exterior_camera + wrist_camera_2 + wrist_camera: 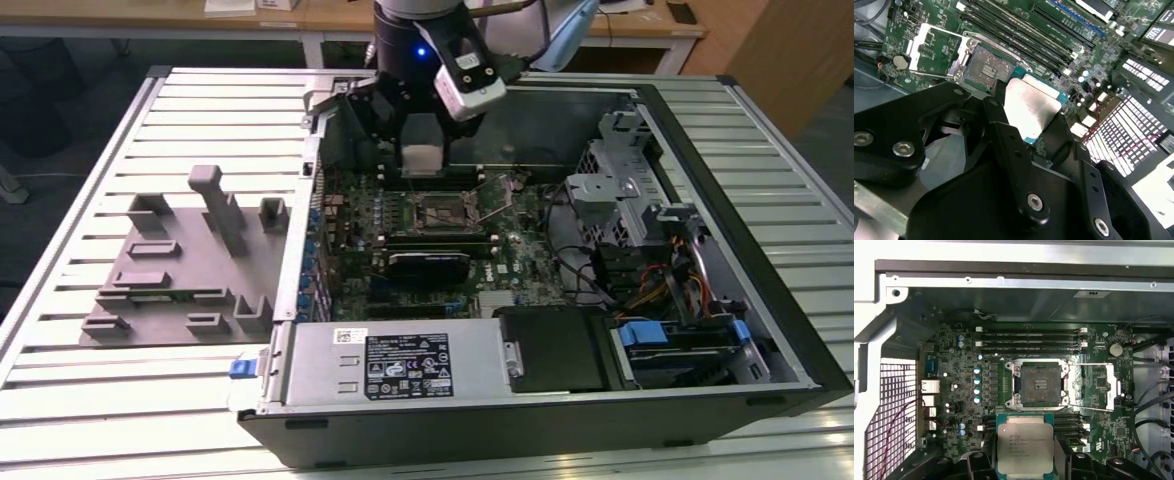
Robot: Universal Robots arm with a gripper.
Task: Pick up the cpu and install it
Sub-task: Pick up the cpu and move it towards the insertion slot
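Observation:
My gripper (1025,462) is shut on the cpu (1025,446), a flat square chip with a silvery top plate and a thin green rim, held by two opposite edges between black fingers (985,460). The second wrist view shows the cpu (1030,107) hanging just beside and above the open square socket (985,65). In the first wrist view the socket (1039,384) is bare, with its metal frame (1099,385) and lever swung open to one side. In the exterior view the gripper (420,165) hovers inside the open computer case above the socket (445,208).
Memory slots (1029,340) run alongside the socket. A black card (427,265) lies across the board toward the power supply (387,365). Drive cages and cables (627,250) fill the exterior view's right. A grey tray (174,270) with raised holders sits on the slatted table outside the case.

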